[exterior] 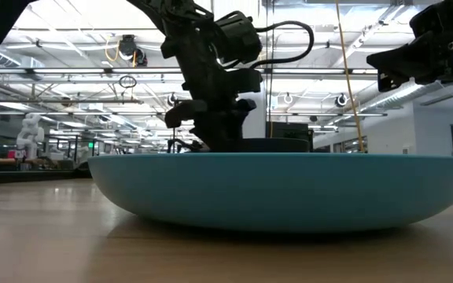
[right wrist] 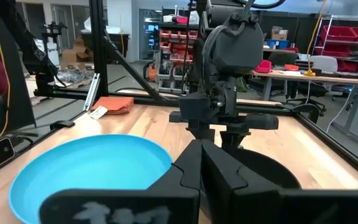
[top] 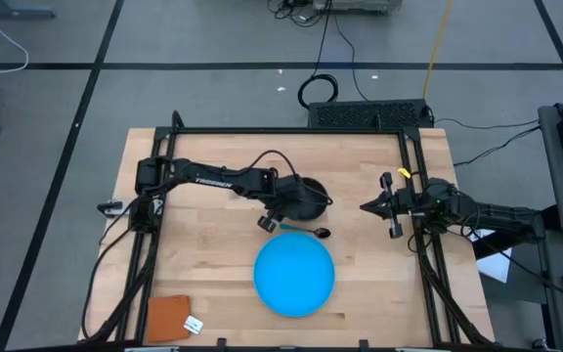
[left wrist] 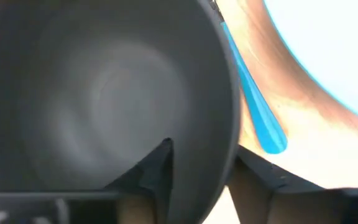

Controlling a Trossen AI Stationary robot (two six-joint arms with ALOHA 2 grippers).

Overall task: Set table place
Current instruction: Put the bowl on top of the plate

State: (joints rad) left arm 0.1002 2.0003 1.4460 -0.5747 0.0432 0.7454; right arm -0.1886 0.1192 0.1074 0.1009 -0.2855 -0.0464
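High view: the left gripper (top: pixel 280 217) stands over the rim of the black bowl (top: pixel 306 198), near the middle of the table (top: pixel 213 264). In the left wrist view one finger (left wrist: pixel 151 171) lies inside the bowl (left wrist: pixel 104 93) and the other outside its wall, so the jaws are closing on the rim with only the wall between them. The bowl is round, dark grey-black inside, smooth and with nothing in it.

Just beyond the outer finger lies the spoon (top: pixel 301 233), with a teal handle (left wrist: pixel 253 106) and a dark head; it rests on the wood between the bowl and the blue plate (top: pixel 294 276). The plate is round, bright blue and shallow, close to the left jaws on the side away from the bowl. In the low view its rim (exterior: pixel 281 161) fills most of the width, and the left arm stands behind it.

The right gripper (top: pixel 368 207) hangs above the table, well apart from the bowl, jaws pointing toward it. In the right wrist view its fingers (right wrist: pixel 222 174) meet at the tips and hold nothing.

A brown-orange square (top: pixel 168 316) with a white tag (top: pixel 194 325) lies at a table corner, far from both jaws. White lettering on the left arm (top: pixel 213 180) appears to read "TROSSEN". The tag's writing cannot be read.
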